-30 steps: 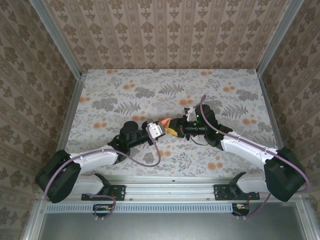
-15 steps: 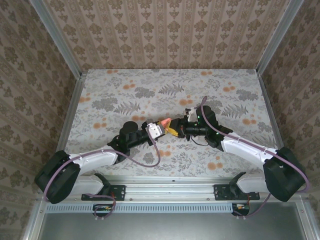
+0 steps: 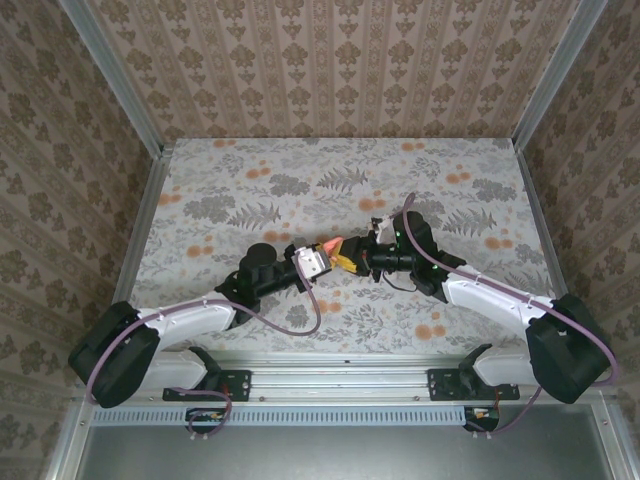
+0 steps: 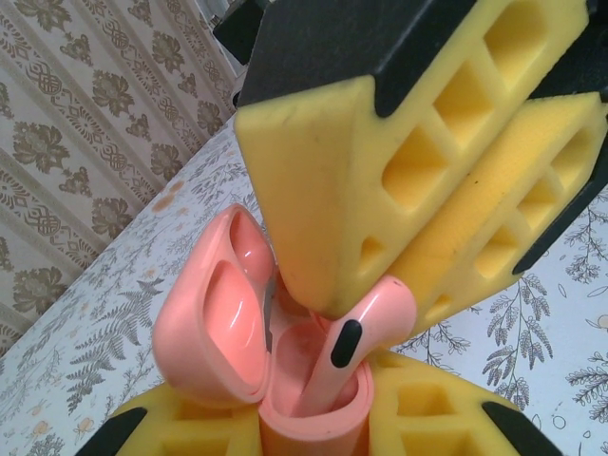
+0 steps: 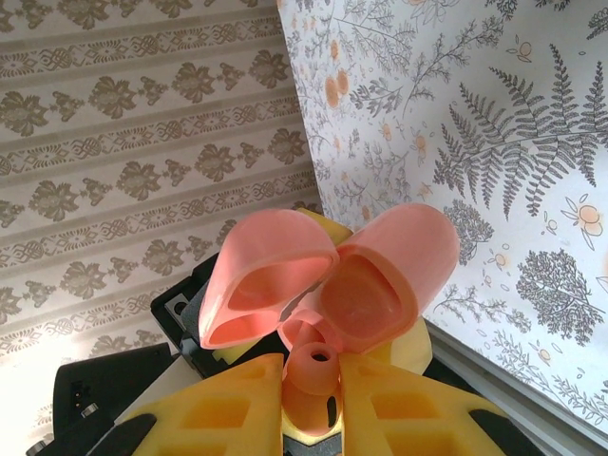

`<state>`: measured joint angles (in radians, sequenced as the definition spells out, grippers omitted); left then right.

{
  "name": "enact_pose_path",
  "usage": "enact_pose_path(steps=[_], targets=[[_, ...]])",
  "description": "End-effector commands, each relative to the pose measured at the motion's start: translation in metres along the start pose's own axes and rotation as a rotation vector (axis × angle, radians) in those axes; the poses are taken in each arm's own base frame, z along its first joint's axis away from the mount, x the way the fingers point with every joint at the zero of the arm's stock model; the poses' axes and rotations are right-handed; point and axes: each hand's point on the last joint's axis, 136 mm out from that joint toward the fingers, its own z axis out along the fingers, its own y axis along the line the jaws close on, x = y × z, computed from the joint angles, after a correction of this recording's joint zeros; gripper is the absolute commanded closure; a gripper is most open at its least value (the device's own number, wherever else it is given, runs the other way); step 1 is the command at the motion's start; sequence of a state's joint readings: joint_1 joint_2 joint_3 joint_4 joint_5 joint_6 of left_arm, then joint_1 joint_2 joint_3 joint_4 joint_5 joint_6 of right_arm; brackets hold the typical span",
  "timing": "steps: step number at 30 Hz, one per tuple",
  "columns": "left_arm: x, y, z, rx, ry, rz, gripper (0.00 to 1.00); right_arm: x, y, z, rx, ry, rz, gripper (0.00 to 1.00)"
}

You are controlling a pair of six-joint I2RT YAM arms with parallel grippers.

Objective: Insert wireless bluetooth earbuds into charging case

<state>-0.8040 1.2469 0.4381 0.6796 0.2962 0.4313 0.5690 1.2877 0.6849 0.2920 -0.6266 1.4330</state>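
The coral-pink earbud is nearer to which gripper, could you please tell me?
Right. The right gripper is clamped on the earbud, its stem in the open case; the left gripper sits just below, gripping that case.

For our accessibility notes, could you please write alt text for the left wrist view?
A coral-pink earbud, pinched by the right gripper from above, has its stem reaching into an open coral-pink charging case clamped in the left gripper below. Floral tablecloth and patterned wall lie behind.

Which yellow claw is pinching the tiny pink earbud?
The right gripper pinches the coral-pink plastic earbud, its stem dipping into the open coral-pink charging case; the left gripper grips that case instead.
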Motion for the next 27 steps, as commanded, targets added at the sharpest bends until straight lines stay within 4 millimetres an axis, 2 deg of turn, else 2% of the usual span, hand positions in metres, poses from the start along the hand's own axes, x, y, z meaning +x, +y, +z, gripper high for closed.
enact_pose_path(steps=[1, 9, 20, 24, 27], targets=[[-0.016, -0.004, -0.003, 0.023, -0.055, 0.036, 0.86, -0.003, -0.003, 0.000, -0.001, -0.001, 0.031, 0.80], [-0.019, -0.007, -0.003, 0.037, -0.058, 0.046, 0.86, -0.007, -0.001, 0.004, 0.003, 0.000, 0.035, 0.77], [-0.020, -0.006, -0.003, 0.030, -0.062, 0.028, 0.86, -0.013, 0.007, -0.003, -0.015, -0.040, 0.013, 0.70], [-0.015, 0.000, -0.003, -0.011, -0.065, -0.020, 0.86, -0.014, 0.016, -0.012, -0.024, -0.068, -0.061, 0.69], [-0.011, 0.005, -0.005, -0.035, -0.069, -0.079, 0.86, -0.012, 0.016, -0.022, 0.039, -0.080, -0.140, 0.66]])
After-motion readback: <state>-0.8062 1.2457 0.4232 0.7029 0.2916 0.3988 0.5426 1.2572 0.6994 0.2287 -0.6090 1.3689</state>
